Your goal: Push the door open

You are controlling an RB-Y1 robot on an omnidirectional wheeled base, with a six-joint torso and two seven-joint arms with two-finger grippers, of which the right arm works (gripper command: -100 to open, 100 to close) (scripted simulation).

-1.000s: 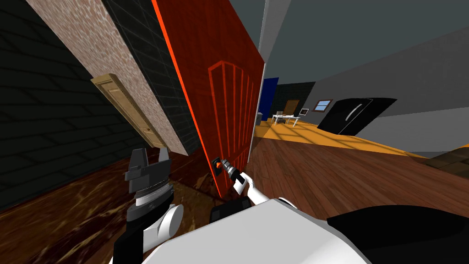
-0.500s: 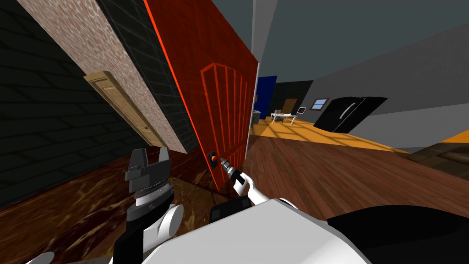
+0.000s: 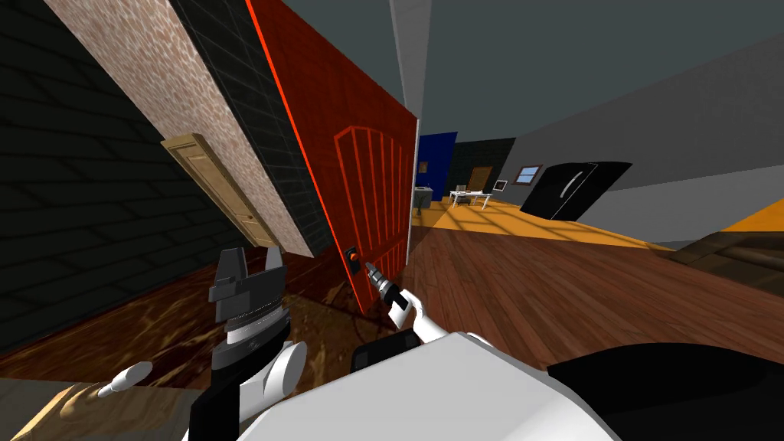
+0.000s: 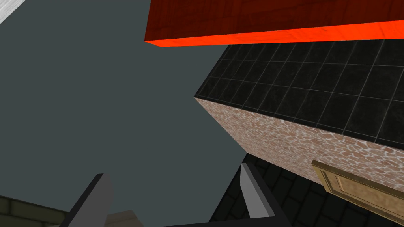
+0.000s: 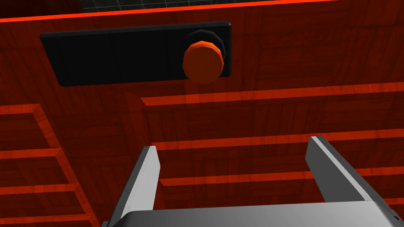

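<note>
Door (image 3: pixel 352 191) — dark red wood, bright-orange trim, round orange knob (image 5: pixel 203 62).

The red door (image 3: pixel 367 176) runs off the upper edge, its top cut away. Far back at centre, a white table (image 3: pixel 471 197) carries things too small to name. At lower left a tan surface (image 3: pixel 46 413) is clipped by the corner; the pale rounded thing (image 3: pixel 129 378) at its edge I can't identify.
</note>
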